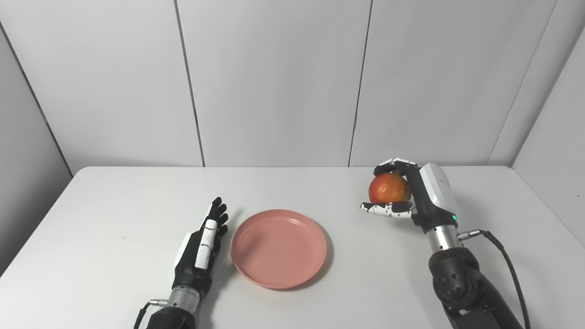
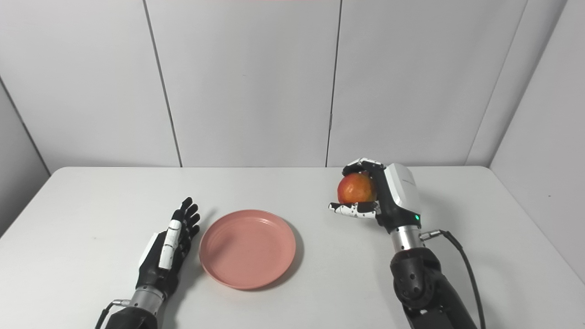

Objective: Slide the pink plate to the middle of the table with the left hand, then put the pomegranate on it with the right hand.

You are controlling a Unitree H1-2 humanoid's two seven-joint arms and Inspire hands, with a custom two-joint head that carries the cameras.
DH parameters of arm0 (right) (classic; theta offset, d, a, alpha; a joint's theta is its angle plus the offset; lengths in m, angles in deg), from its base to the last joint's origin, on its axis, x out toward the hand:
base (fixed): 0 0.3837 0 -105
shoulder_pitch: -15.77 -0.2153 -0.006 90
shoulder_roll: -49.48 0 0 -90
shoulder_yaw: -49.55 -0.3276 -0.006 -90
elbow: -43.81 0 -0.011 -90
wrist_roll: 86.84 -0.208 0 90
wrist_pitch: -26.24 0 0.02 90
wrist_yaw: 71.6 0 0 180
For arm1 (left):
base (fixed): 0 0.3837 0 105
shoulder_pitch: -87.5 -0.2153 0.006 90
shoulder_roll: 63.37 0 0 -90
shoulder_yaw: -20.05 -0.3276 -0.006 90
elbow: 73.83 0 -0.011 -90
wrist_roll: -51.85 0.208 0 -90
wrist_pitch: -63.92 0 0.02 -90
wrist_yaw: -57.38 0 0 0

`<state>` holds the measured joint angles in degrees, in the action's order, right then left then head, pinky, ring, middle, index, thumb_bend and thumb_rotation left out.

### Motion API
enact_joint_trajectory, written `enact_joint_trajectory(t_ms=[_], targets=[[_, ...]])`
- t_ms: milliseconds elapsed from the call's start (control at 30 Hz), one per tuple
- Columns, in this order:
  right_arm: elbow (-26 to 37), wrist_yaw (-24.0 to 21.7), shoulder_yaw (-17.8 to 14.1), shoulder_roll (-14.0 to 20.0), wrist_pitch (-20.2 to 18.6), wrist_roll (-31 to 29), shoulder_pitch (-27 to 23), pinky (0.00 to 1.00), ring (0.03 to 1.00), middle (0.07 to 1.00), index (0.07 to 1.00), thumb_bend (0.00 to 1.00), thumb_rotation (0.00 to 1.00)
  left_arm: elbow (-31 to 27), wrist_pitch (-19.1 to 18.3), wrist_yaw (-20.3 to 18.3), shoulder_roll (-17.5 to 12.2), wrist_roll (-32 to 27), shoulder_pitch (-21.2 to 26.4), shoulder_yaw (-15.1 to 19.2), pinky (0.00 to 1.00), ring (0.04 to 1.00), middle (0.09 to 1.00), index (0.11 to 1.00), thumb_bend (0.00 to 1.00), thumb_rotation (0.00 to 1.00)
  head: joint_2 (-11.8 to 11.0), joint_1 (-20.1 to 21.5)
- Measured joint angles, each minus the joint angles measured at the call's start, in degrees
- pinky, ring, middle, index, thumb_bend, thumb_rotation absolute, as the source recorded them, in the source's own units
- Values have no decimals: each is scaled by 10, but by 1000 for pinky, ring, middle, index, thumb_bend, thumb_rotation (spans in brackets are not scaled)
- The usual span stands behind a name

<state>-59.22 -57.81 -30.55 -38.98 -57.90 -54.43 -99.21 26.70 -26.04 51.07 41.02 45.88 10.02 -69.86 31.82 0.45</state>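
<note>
The pink plate lies flat near the middle of the white table, with nothing on it. My left hand rests just left of the plate's rim, fingers straight and apart, holding nothing. To the right of the plate, my right hand is shut on the red-orange pomegranate, fingers over its top and thumb under it. The fruit is held above the table, apart from the plate.
Grey wall panels stand right behind the table's far edge. A black cable trails from the right wrist toward the front right. The table's right edge runs along a side wall panel.
</note>
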Motion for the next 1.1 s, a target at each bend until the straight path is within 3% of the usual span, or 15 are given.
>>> enact_joint_trajectory(t_ms=[367, 400, 433, 533, 1100], targets=[[-17, -22, 39, -37, 34, 0, -20, 139, 209, 293, 344, 307, 0, -10, -14, 22, 17, 15, -2, -6, 1000, 1000, 1000, 1000, 594, 1000, 4, -29], [-19, -23, 41, -39, 37, 0, -22, 152, 222, 397, 351, 445, 0, -10, -14, 24, 18, 16, -2, -7, 1000, 1000, 1000, 1000, 604, 1000, 4, -30], [-19, -24, 41, -42, 37, 0, -23, 156, 226, 433, 353, 492, 0, -10, -14, 25, 18, 19, -2, -8, 1000, 1000, 1000, 1000, 607, 1000, 3, -32], [-20, -27, 44, -48, 38, 0, -23, 159, 227, 466, 352, 538, 0, -10, -14, 31, 18, 24, -2, -11, 1000, 1000, 1000, 1000, 620, 1000, 1, -33], [-49, -44, 79, -107, 41, 12, -39, 116, 182, 469, 343, 540, 0, -9, -14, 36, 18, 26, -2, -18, 1000, 1000, 1000, 1000, 636, 1000, 6, -35]])
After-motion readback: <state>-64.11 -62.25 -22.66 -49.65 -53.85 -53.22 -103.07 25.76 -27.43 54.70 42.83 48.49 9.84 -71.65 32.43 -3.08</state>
